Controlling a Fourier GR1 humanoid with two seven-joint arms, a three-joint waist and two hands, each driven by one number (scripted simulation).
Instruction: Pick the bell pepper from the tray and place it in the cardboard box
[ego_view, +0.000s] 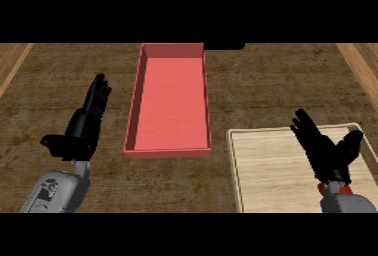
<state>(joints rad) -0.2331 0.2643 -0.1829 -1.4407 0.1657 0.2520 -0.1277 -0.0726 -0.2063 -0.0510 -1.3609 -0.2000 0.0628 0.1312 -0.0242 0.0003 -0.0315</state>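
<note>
A long open box (170, 100) with salmon-red walls and floor lies lengthwise at the counter's middle, with nothing inside. A pale wooden tray (272, 170) sits at the lower right. My right hand (328, 154) hovers open over the tray, fingers spread and pointing away from me. A small red patch (322, 188) peeks out beside that wrist. The arm hides most of it, so I cannot tell whether it is the bell pepper. My left hand (83, 131) rests open to the left of the box, fingers straight and holding nothing.
The dark wood-grain counter (280, 85) stretches around the box and tray. Lighter wooden strips (13, 60) run along the far left and far right edges. A dark object (224, 46) shows just behind the box's far right corner.
</note>
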